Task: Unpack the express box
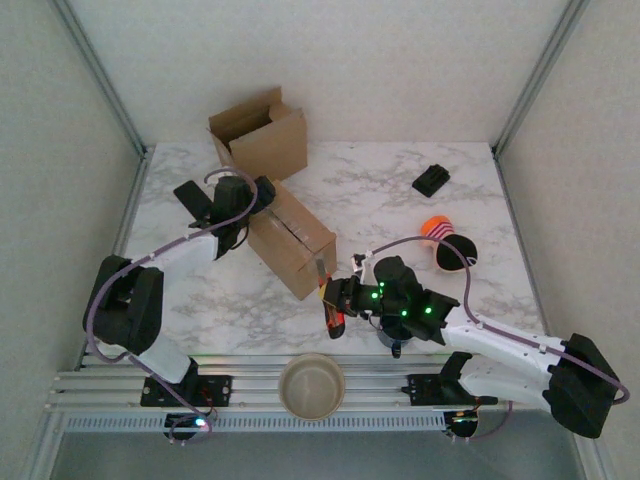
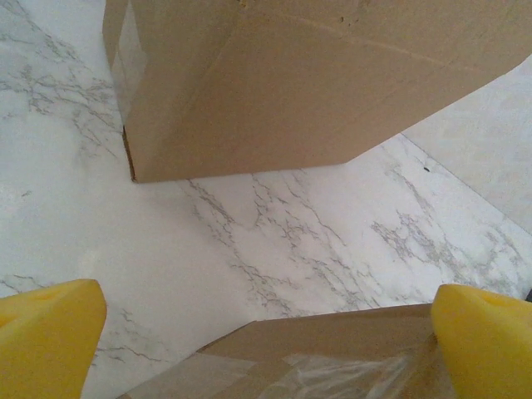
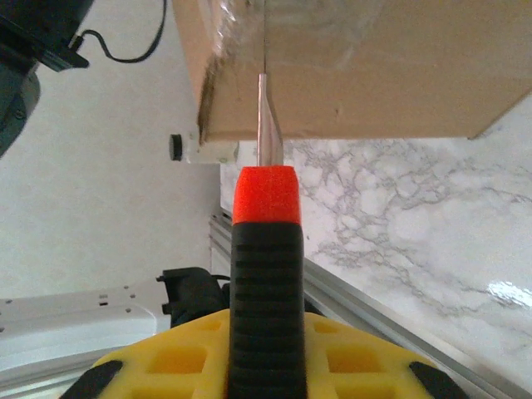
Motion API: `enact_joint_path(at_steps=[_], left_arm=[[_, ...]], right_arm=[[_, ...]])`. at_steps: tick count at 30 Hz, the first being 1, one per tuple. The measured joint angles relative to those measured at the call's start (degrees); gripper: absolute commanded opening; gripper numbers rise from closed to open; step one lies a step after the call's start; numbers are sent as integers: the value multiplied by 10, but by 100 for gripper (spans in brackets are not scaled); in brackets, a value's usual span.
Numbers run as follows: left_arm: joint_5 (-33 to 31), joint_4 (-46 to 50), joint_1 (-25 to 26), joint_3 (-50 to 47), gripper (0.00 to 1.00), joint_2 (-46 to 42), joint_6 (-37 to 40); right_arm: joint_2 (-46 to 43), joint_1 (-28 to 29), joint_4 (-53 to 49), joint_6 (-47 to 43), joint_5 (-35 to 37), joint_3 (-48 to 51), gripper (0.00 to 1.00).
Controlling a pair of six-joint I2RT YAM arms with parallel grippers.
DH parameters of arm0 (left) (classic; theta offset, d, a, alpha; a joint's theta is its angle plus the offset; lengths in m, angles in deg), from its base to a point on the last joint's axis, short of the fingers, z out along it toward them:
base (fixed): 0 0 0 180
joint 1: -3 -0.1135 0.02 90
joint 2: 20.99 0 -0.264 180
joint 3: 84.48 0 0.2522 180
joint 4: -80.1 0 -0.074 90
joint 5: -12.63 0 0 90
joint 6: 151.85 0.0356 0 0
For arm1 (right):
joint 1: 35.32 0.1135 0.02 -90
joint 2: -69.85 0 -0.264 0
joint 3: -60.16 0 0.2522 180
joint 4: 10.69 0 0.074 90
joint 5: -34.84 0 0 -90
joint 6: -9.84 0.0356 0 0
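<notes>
The express box [image 1: 290,238], brown cardboard sealed with clear tape, lies at the middle of the table. My left gripper [image 1: 232,205] is open at its far left end; in the left wrist view the yellow fingers [image 2: 50,332] straddle the taped top [image 2: 332,353] without touching it. My right gripper [image 1: 345,298] is shut on a knife [image 3: 264,283] with a black ribbed handle and an orange collar. The knife's thin metal blade [image 3: 266,125] reaches the taped seam at the box's near end [image 3: 357,75].
A second cardboard box [image 1: 258,135] stands open behind the sealed one, close to the left gripper [image 2: 307,83]. A beige bowl [image 1: 311,385] sits on the near rail. A small black object [image 1: 431,180] and an orange striped item with a black part [image 1: 447,243] lie at the right.
</notes>
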Motion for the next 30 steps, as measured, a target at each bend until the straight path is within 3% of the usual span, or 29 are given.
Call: enact_joint_path(at_steps=[9,16,30], left_arm=[[0,0,0,1,100,1,-2],[0,1,0,3,100,3,-3],[0,1,0,6,100,5,-6]], right_arm=[[-3,1,-36,-8,-12,1,0],[-19,-12,-96,-70,-36,-29,0],[23,-18,-70,-82,-61,-52,0]])
